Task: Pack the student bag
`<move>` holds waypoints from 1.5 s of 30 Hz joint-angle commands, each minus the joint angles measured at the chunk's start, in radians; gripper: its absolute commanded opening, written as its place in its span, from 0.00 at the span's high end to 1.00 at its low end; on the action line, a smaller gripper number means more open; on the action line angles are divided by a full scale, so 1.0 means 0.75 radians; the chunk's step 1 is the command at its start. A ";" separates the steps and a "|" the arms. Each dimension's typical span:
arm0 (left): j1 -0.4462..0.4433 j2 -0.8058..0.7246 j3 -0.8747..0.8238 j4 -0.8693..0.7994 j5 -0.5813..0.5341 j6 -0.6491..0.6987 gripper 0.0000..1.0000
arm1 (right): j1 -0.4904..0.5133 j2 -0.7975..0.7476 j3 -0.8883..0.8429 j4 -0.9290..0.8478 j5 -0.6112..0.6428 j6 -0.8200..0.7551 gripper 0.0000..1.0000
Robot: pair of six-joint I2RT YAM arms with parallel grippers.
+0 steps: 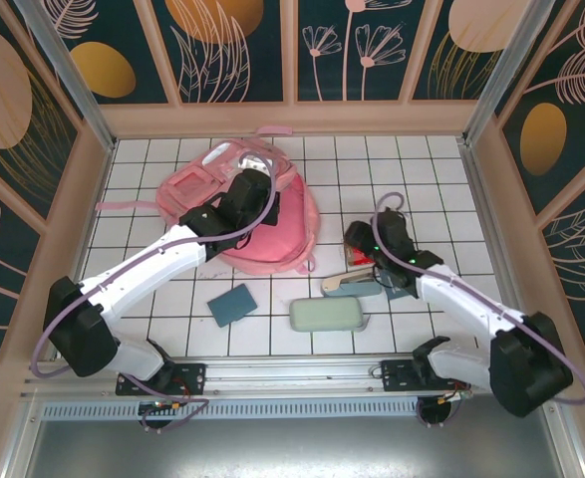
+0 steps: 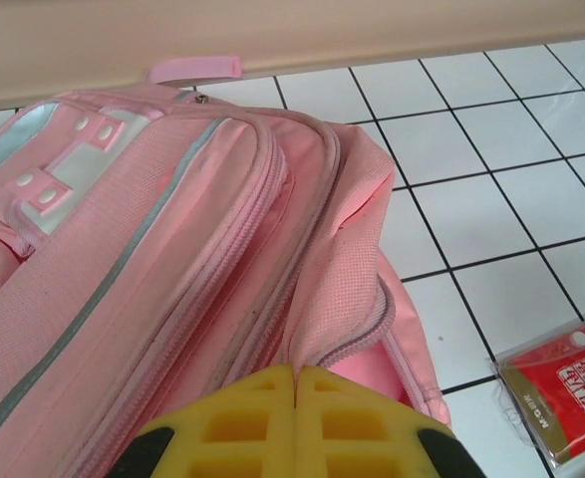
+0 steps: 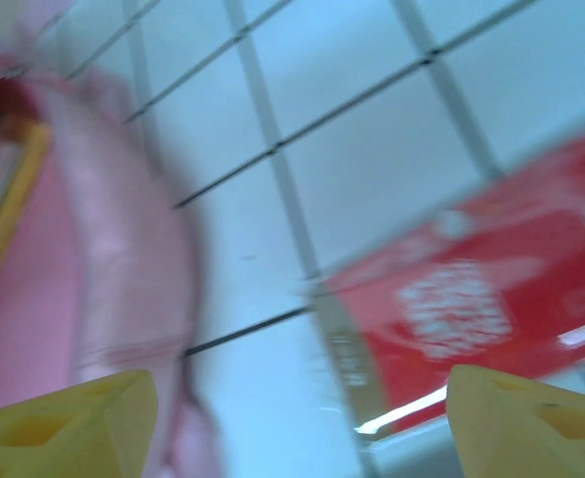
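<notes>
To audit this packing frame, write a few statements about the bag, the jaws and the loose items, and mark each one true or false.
1. The student bag lies on the tiled table with the left arm reaching over it. True.
2. The left jaws are wide open. False: they are shut, fingertips together at the bag's fabric.
3. The right jaws are open above a red packet. True.
4. The pale green pencil case is inside the bag. False: it lies on the tiles near the front edge.
5. The blue notebook lies on the tiles, outside the bag. True.
</notes>
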 commanded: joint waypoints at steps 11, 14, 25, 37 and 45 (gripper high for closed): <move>0.000 -0.064 -0.011 0.088 0.027 0.014 1.00 | -0.490 -0.337 -0.238 -0.285 -0.162 0.098 0.01; 0.000 -0.074 -0.025 0.095 0.019 0.017 1.00 | -0.527 -0.272 -0.261 -0.261 -0.187 0.096 0.01; -0.001 -0.064 -0.035 0.108 0.028 0.021 1.00 | -0.529 -0.086 -0.266 -0.078 -0.243 0.082 0.01; -0.001 -0.066 -0.040 0.113 0.028 0.021 1.00 | -0.431 0.098 -0.026 -0.087 -0.019 -0.165 0.01; -0.001 -0.074 -0.042 0.114 0.033 0.016 1.00 | -0.410 0.077 0.014 -0.365 0.159 -0.007 0.01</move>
